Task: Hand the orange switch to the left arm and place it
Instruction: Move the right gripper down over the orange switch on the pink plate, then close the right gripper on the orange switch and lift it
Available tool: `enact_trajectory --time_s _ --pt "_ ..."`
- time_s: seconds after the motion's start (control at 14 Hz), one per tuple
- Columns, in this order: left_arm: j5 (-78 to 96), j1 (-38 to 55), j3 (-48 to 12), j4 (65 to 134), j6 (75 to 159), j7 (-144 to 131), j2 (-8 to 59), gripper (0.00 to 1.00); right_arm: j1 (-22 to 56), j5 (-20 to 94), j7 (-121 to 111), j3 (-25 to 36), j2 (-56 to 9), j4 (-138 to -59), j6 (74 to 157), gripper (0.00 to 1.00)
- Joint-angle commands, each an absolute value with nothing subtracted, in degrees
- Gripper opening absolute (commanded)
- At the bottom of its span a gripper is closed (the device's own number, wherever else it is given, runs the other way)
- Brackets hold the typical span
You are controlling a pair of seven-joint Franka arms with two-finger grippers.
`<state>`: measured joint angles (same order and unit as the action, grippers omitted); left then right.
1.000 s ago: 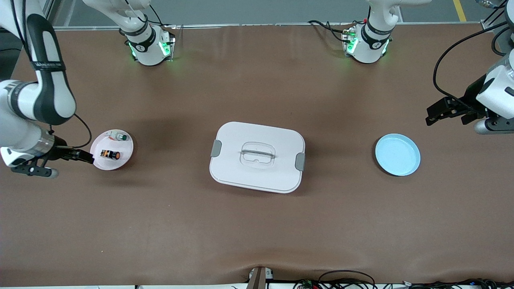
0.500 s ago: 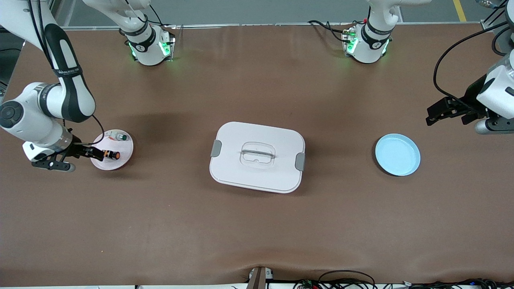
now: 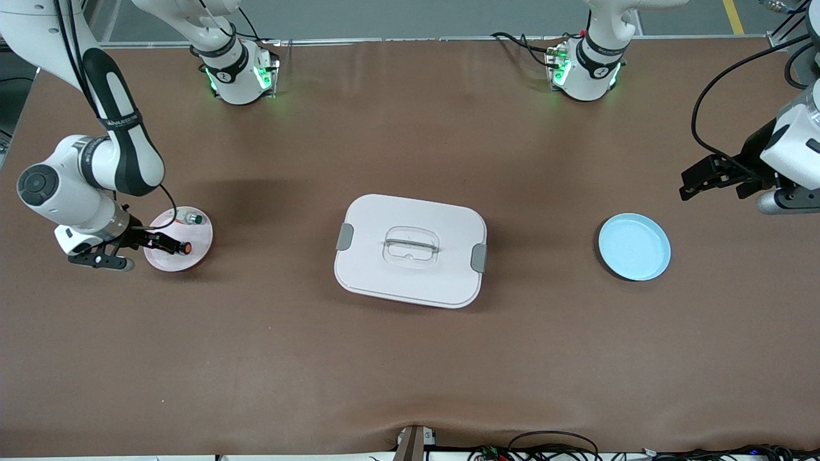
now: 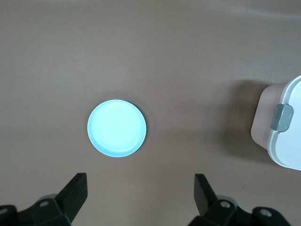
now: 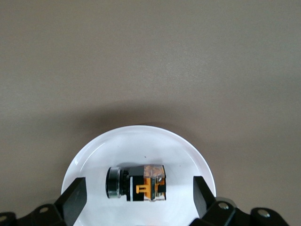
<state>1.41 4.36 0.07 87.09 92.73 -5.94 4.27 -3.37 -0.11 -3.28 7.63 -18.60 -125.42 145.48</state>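
Right tool (image 3: 172,245) hangs low over the pink plate (image 3: 195,255) at the right arm's end of the counter (image 3: 410,371), its fingers (image 5: 75,200) spread wide with nothing between them yet. In the right wrist view the orange switch (image 5: 136,183) lies on its side on that plate, squarely in the gap between the two fingertips, touching neither. A small silver part with a green cap (image 3: 192,219) sits on the same plate, farther from the front camera than the switch.

Left tool (image 3: 695,180) waits in the air at the left arm's end of the counter, near the light-blue plate (image 3: 634,247), its fingers (image 4: 77,190) likewise wide apart and empty. That plate holds nothing.

Between the two plates stands the box (image 3: 410,250), lid on and side clips in place, well apart from both tools.

As I judge it, the task is at its very start: the approach to the switch looks lined up, but the grasp is not yet made. Still to come are closing on the switch, lifting it, carrying it clear of the box, passing it to the left arm, and setting it down, presumably on the light-blue plate.
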Motion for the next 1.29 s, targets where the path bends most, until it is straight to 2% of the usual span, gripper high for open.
enact_trajectory --time_s 0.0,1.21 --pt "1.1 4.2 0.1 85.9 91.8 -5.3 4.7 1.0 -3.9 -0.3 -3.2 7.2 -20.1 -125.9 146.9 1.0" --pt "1.2 4.2 0.1 86.0 91.8 -5.3 4.7 1.0 -3.9 2.8 -4.1 6.8 -23.8 -126.7 147.1 1.0"
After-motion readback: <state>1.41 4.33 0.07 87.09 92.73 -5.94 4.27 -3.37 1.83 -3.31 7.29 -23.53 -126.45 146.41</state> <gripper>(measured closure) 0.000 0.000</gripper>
